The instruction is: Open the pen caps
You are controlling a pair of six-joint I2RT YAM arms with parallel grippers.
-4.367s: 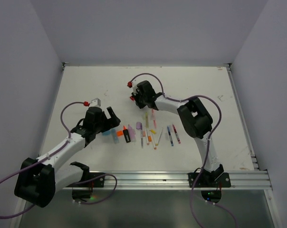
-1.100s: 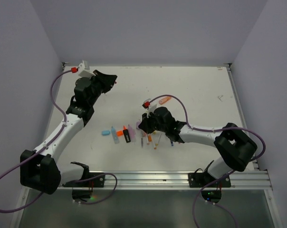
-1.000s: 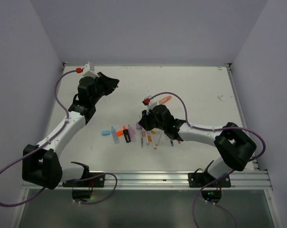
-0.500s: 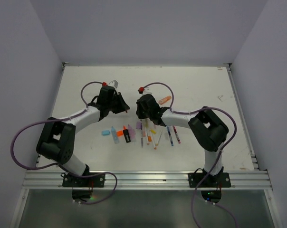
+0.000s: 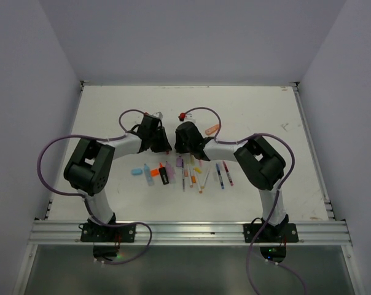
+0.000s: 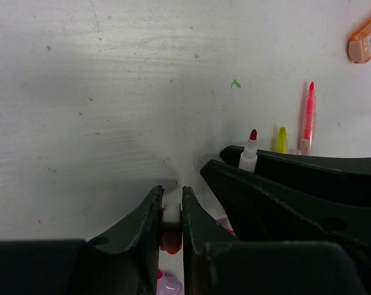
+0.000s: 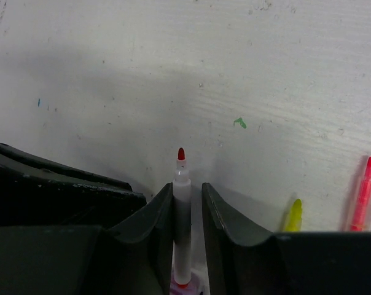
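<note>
**A:** Looking down from the top, your two grippers meet nose to nose over the middle of the table (image 5: 265, 110), with the row of pens (image 5: 201, 173) at six o'clock of them. What has your left gripper (image 6: 172, 195) got?

**B:** You've got it clamped on the cap (image 6: 171, 236). It's dark red with white at its far end, pinched between both fingers, and the jaws are nearly together.

**A:** And the right gripper (image 7: 187, 187)?

**B:** Your pen (image 7: 182, 203) stands between its fingers. It has a white barrel, and the bare red nib pokes out at twelve o'clock in the right wrist view. The barrel touches one finger, and beside the other there's a thin slit of table showing. Whether you're squeezing it or just cradling it, I can't tell.

**A:** So cap and pen are apart?

**B:** Apart, yes. From your left wrist, the nib sits at one o'clock of the cap, with a gap between them.

**A:** What else is around you?

**B:** A yellow tip (image 7: 293, 214) and a pink pen (image 7: 362, 192) lie on the table at three o'clock of the right fingers. In the top view, an orange piece (image 5: 213, 129) lies at two o'clock of your right gripper. A blue cap (image 5: 137, 171) lies at seven o'clock of your left one, with stubby highlighters (image 5: 164, 175) between it and the row.
</note>
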